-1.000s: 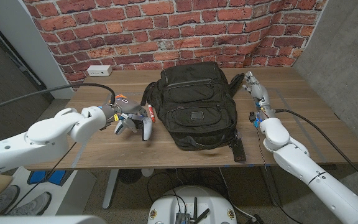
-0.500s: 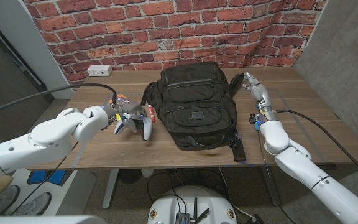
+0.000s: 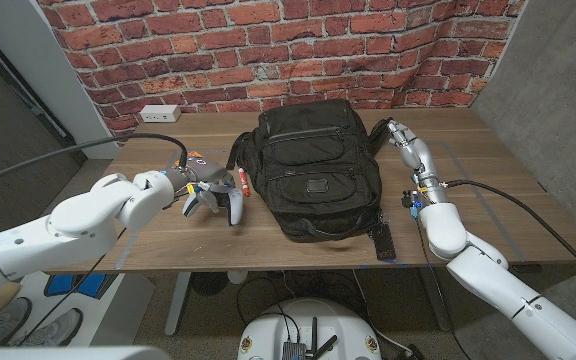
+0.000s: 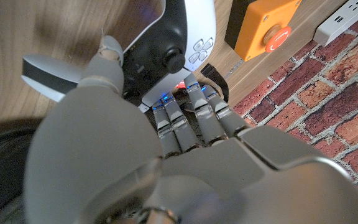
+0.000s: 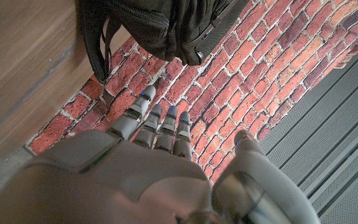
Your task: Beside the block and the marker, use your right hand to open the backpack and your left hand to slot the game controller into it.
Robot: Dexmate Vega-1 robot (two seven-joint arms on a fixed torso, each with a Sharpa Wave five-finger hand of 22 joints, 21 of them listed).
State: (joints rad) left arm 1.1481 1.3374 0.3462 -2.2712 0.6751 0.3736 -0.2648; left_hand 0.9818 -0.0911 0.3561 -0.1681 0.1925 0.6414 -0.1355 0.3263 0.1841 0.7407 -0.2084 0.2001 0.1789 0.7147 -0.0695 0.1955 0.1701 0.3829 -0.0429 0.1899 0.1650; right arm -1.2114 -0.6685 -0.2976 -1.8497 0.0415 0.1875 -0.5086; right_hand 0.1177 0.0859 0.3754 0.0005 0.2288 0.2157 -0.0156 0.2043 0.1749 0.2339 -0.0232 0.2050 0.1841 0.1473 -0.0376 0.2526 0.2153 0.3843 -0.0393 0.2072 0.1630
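Here, the white game controller [image 3: 220, 200] is held by the left hand [image 3: 190, 186] just left of the backpack [image 3: 317, 166], the fingers [image 4: 194, 115] being wrapped over its top edge, as the left wrist view shows. In the head view the controller's grips hang down over the counter [image 3: 488, 190], though whether they touch the wood cannot be told. An orange block [image 4: 267, 28] with a red button is seen just beyond the controller in the wrist view, and a red marker [image 3: 243, 181] lies between the controller and the backpack. The right hand [image 3: 404, 137] is placed at the backpack's top right corner, by its carry strap [image 5: 95, 50]; its fingers [image 5: 160, 127] are stretched out close together with nothing between them. The black backpack lies in the middle of the counter with its zips closed. A white power strip [image 3: 158, 113] is set against the brick wall [image 3: 368, 45].
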